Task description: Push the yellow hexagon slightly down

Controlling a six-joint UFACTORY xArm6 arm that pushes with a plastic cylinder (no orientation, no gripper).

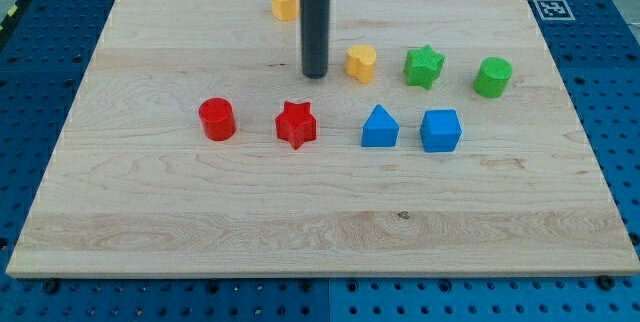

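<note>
The yellow hexagon (285, 2) sits near the board's top edge, a little left of centre. My tip (315, 74) rests on the board below it and slightly to its right, apart from it. A second yellow block (361, 63), heart-like in shape, lies just right of the tip with a small gap.
A green star (423, 66) and a green cylinder (492, 77) lie right of the yellow heart. A red cylinder (216, 120), red star (296, 124), blue triangular block (379, 128) and blue cube (440, 130) form a row below. The wooden board (150, 242) sits on a blue pegboard.
</note>
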